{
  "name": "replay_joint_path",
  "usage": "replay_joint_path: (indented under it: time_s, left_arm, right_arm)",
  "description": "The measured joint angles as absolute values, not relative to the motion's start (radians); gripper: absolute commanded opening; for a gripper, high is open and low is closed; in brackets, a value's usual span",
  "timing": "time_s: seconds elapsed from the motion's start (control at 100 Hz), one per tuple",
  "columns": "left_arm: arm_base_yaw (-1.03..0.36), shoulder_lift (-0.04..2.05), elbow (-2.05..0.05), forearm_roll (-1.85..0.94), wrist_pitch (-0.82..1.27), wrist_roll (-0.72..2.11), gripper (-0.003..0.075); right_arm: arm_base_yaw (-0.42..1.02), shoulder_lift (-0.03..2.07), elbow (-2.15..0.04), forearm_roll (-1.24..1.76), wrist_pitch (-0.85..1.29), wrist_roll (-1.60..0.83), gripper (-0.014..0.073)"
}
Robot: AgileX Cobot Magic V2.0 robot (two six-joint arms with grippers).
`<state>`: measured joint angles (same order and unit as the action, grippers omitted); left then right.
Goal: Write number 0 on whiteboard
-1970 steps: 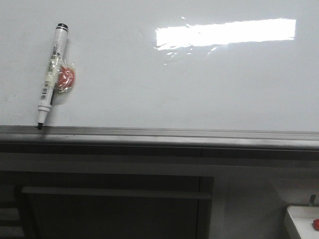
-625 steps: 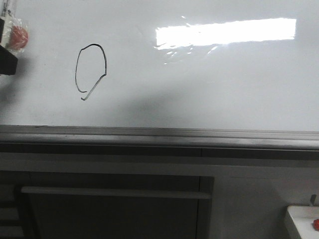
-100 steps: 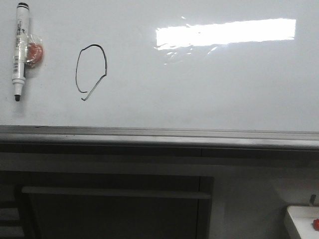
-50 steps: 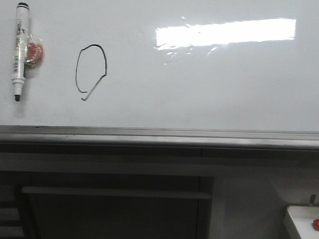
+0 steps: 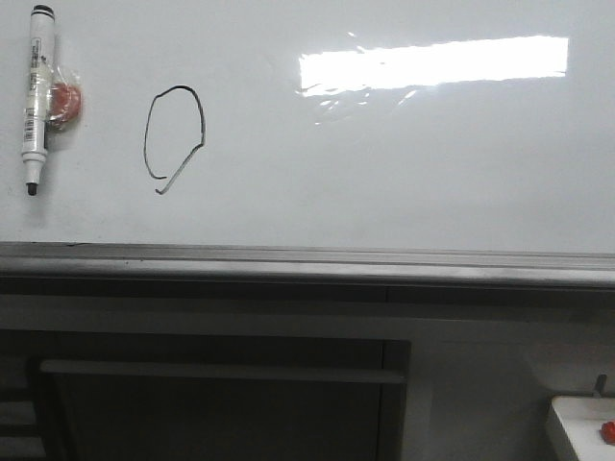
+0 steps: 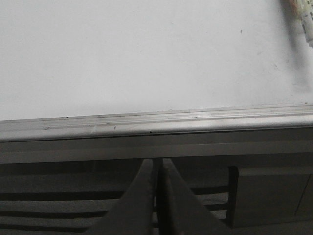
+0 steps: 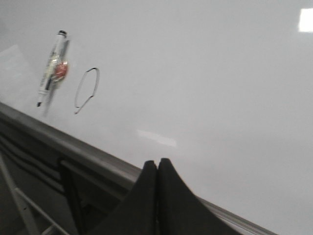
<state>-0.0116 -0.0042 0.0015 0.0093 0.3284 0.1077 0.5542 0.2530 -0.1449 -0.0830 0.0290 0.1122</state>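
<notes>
Both sets of jaws are clenched on nothing: the left gripper (image 6: 157, 169) has its fingers pressed tip to tip below the grey ledge (image 6: 156, 123), and the right gripper (image 7: 157, 169) is likewise pinched together, set back from the whiteboard (image 5: 413, 163) and looking along it. Neither touches the board, which fits a job that appears finished. The number 0 (image 5: 174, 137) stands on the whiteboard above the ledge, a thin oval with a short tail at its foot. Just beside it, on the side away from the bright light strip (image 5: 432, 62), the marker pen (image 5: 36, 96) clings upright to the board, tip down, probably by the reddish lump (image 5: 65, 102) fixed to its barrel; what that lump is cannot be made out. In the left wrist view the pen is cut off at the corner, and the 0 is not seen there.
</notes>
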Motion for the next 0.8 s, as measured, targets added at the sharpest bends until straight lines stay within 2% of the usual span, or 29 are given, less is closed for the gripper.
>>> replay_joint_path:
  time_s: [0.44,0.58,0.8]
  left_arm:
    - [-0.012,-0.004,0.001,0.009,0.328,0.108,-0.002]
    - [-0.012,-0.004,0.001,0.009,0.328,0.108,-0.002]
    - [-0.012,-0.004,0.001,0.009,0.328,0.108,-0.002]
  right_arm:
    - [0.086,0.247,-0.145,-0.089,0.046,0.12,-0.005]
    - [0.005,0.213,-0.123,-0.089,0.046,0.12,-0.005]
    - [-0.016,0.127,-0.001,-0.089,0.046,0.12,-0.005]
